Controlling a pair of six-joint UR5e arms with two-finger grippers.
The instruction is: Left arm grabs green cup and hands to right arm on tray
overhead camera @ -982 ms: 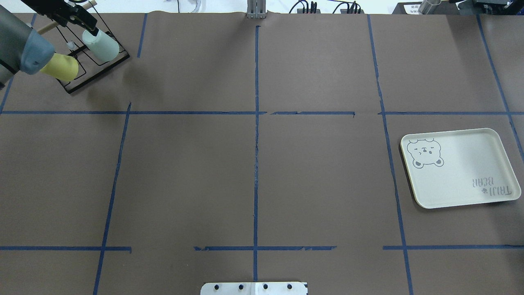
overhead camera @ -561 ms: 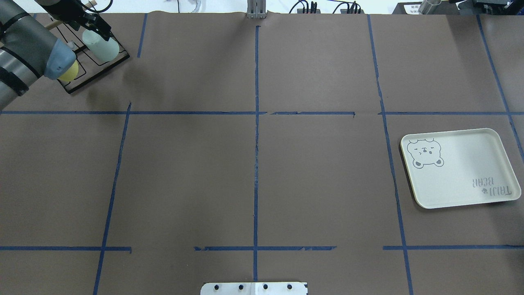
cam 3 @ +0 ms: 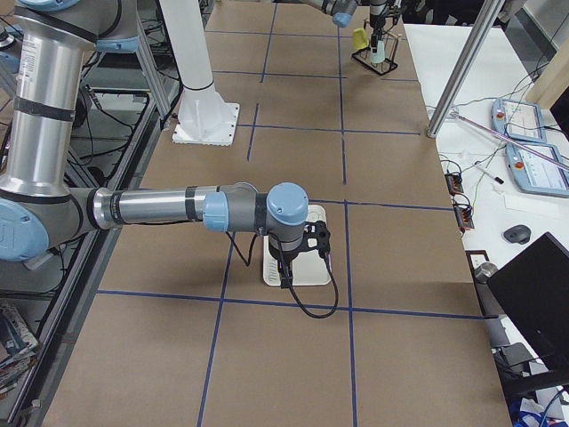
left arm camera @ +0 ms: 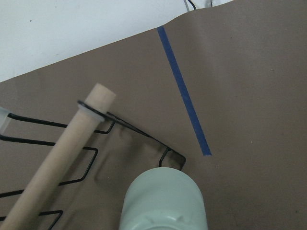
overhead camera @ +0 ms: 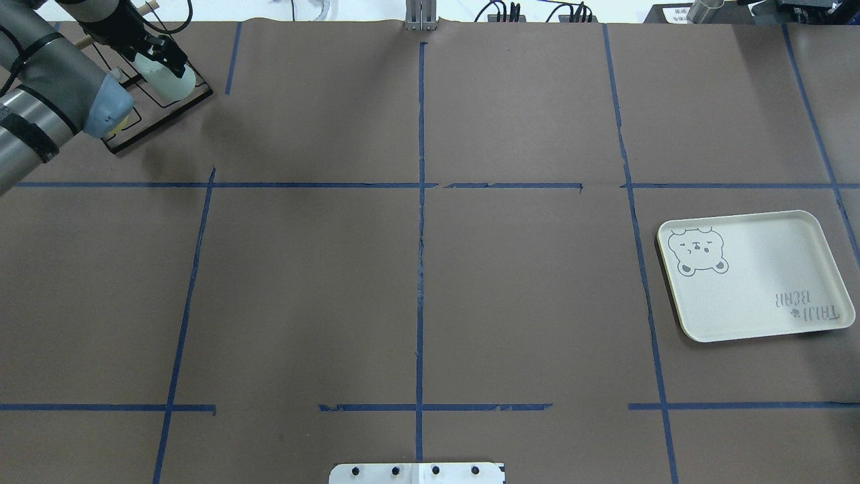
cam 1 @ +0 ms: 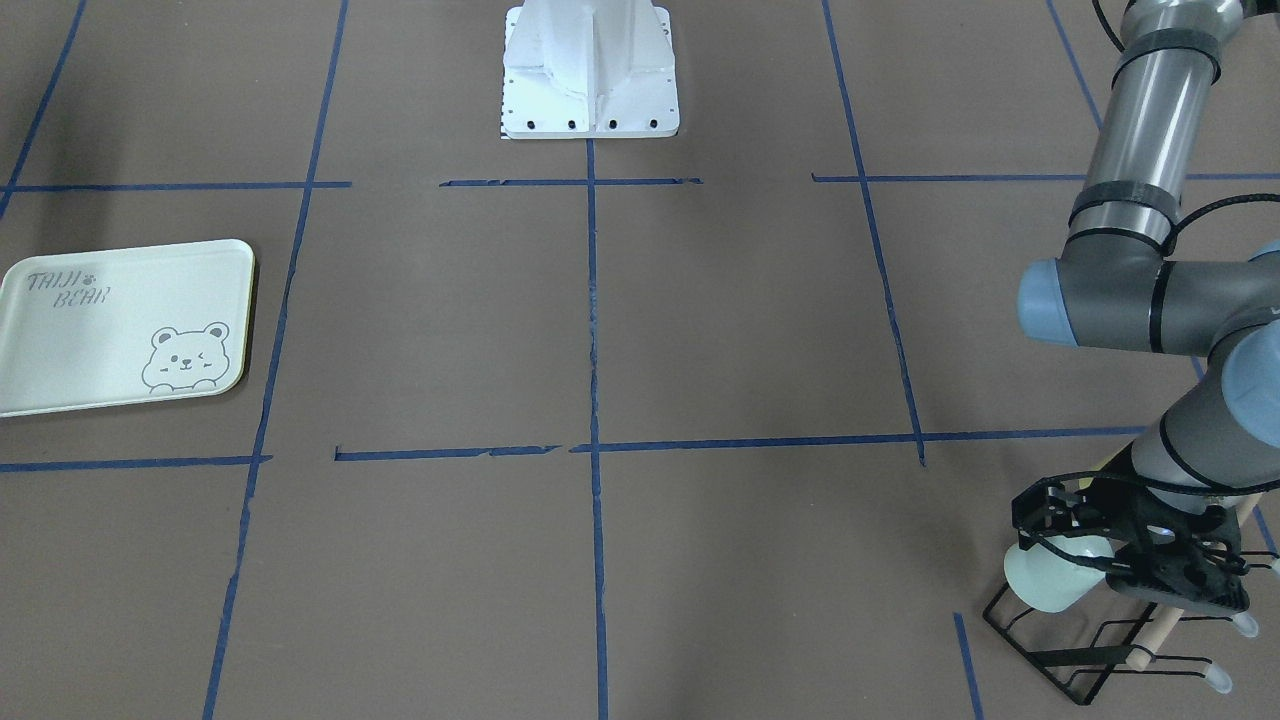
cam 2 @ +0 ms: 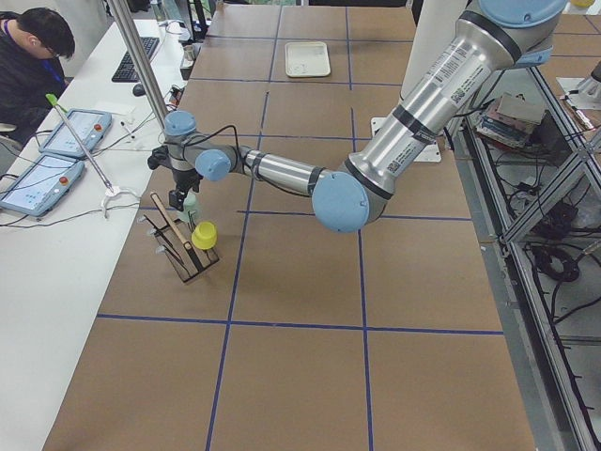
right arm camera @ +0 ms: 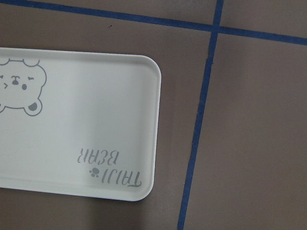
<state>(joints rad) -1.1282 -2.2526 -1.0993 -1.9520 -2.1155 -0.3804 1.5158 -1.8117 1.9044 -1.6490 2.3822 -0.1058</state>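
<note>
Left gripper (cam 1: 1090,550) straddles the green cup (cam 1: 1050,582), fingers (cam 1: 1040,505) spread; contact unclear. That cup rests tilted on a black wire rack (cam 1: 1080,655) at the bench's (overhead camera: 416,269) far left corner. Exterior left shows the yellow cup (cam 2: 204,235) whole beside it; overhead, the left arm (overhead camera: 40,101) hides most of it.

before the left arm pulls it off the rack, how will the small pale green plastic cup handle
Likely light: the small pale green plastic cup sits tilted on a black wire rack. Its smooth tapered sides could slip in a grip. On its side it may roll.
</note>
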